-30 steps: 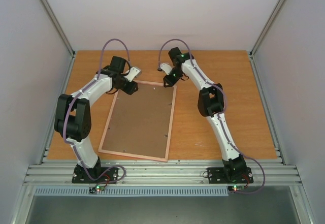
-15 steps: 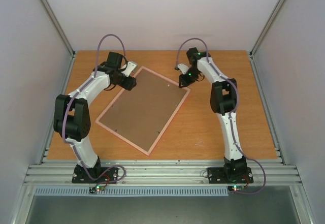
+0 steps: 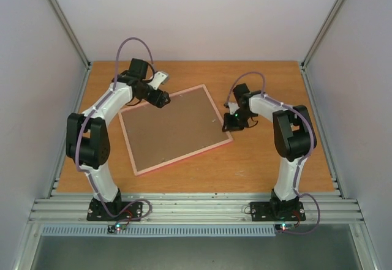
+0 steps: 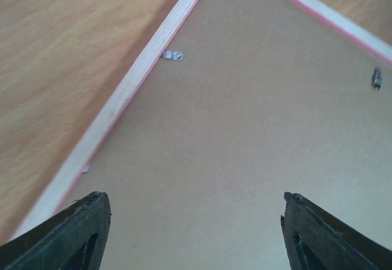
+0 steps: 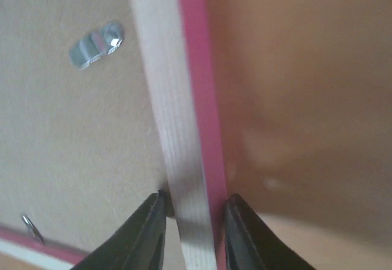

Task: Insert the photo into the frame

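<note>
One hand sits on and the other hovers over the frame (image 3: 184, 157), which lies flat and face down on the wooden surface (image 3: 263, 160), at a slant. Its brown backing board (image 3: 174, 129) faces up, with a thin pink rim all round it.

The right hand (image 3: 231, 122) is down low at the frame's right edge, near a corner. Its two fingers (image 5: 147, 233) are nearly closed and pinch the rim between them, one on the board side and one on the outer side. A small metal clip (image 5: 97, 43) sits on the board just ahead of that hand, to its left.

The left hand (image 3: 162, 100) is over the middle of the far edge of the frame. It is wide open and holds nothing. The board lies right under it, and the rim runs off ahead on its left side, with a little clip (image 4: 173, 54) just inside the rim. Bare surface shows past the rim on the left of that hand, and also beside the right hand's outer finger
</note>
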Robot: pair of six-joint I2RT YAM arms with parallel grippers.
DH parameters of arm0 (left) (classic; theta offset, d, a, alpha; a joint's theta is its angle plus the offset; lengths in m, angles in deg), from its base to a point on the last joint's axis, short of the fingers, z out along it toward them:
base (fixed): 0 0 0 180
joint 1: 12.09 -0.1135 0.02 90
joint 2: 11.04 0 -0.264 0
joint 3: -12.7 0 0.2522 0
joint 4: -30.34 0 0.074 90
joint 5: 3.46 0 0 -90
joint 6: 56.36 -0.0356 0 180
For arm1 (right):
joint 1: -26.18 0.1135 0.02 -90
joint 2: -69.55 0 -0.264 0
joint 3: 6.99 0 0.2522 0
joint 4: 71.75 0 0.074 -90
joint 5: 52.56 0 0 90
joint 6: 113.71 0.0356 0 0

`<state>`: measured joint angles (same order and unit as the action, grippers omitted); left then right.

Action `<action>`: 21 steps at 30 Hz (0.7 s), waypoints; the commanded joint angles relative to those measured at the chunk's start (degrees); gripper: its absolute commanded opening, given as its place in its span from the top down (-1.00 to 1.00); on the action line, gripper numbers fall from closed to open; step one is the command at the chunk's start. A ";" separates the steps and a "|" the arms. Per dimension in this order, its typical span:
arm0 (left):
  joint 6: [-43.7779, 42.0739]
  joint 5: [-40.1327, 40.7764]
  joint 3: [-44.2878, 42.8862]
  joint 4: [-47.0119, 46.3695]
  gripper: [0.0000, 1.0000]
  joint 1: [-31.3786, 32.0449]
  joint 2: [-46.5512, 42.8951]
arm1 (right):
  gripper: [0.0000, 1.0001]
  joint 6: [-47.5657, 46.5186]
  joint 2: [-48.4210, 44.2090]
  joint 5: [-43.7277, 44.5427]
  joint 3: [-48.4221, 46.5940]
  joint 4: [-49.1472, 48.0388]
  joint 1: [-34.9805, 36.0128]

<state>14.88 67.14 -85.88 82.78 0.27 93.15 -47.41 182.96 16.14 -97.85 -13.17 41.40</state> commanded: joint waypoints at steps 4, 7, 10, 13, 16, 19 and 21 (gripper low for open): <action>-4.41 -8.10 0.39 3.96 -0.43 3.09 3.58 | 0.21 6.30 -5.09 -14.07 6.56 -2.87 7.46; -4.82 -9.79 1.51 4.39 -0.34 3.99 4.17 | 0.21 2.24 -2.06 -24.16 5.23 1.34 6.58; -5.48 -10.41 4.16 3.59 -0.29 5.26 3.39 | 0.20 -0.53 -1.75 -32.25 6.47 1.93 5.23; -6.55 -10.82 7.94 2.12 -0.23 6.80 2.14 | 0.22 -0.56 -1.51 -35.25 6.16 1.23 3.14; -6.81 -10.97 11.08 -0.94 -0.13 8.27 1.71 | 0.24 2.05 -0.92 -31.45 3.87 -1.88 1.07; -5.93 -9.87 10.53 -3.32 -0.02 9.98 3.53 | 0.33 3.98 -0.06 -25.91 1.08 -4.40 0.98; -5.40 -8.97 8.56 -3.70 0.07 11.12 5.50 | 0.40 5.49 1.27 -23.56 -0.41 -4.65 1.04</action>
<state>9.35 57.98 -74.58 84.49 9.39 96.55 -44.72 182.35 -11.58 -94.55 -14.44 42.39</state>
